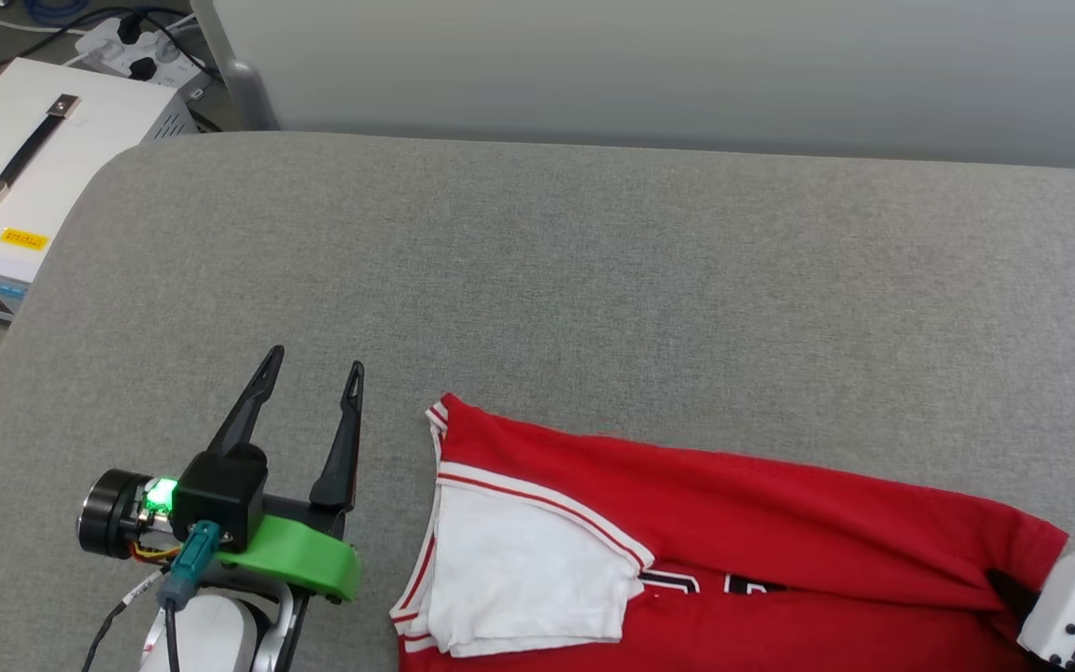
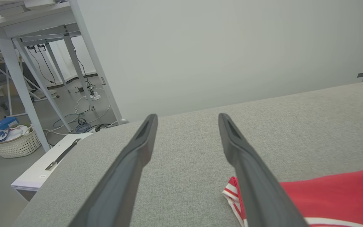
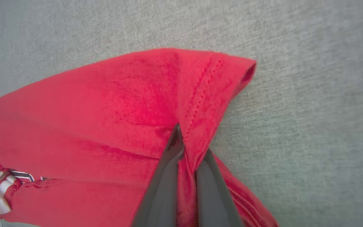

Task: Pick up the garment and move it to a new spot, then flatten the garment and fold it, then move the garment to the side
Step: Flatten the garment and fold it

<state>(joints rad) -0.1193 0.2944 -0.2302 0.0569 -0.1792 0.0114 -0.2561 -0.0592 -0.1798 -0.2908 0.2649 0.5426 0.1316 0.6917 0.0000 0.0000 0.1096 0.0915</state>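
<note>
Right hand (image 3: 190, 148) pinches the garment (image 3: 106, 104), fingertips (image 3: 175, 140) half buried.

Left gripper (image 1: 315, 361): 2 long black fingers (image 1: 248, 408), tapered, each with a slot cut near the tip; matte dark grey in the left wrist view (image 2: 187, 116).
Black block housing (image 1: 220, 495) at their base, green light (image 1: 160, 493) lit beside it.
Bright green plastic bracket (image 1: 300, 555).
Teal connector (image 1: 190, 555) feeding 1 black cable (image 1: 169, 639) with a white tag.
Black cylinder (image 1: 104, 527), silver ring, orange wires.
Forearm shell (image 1: 211, 639) white.
Right gripper (image 3: 189, 142): dark glossy fingers; white casing (image 1: 1074, 597).
</note>
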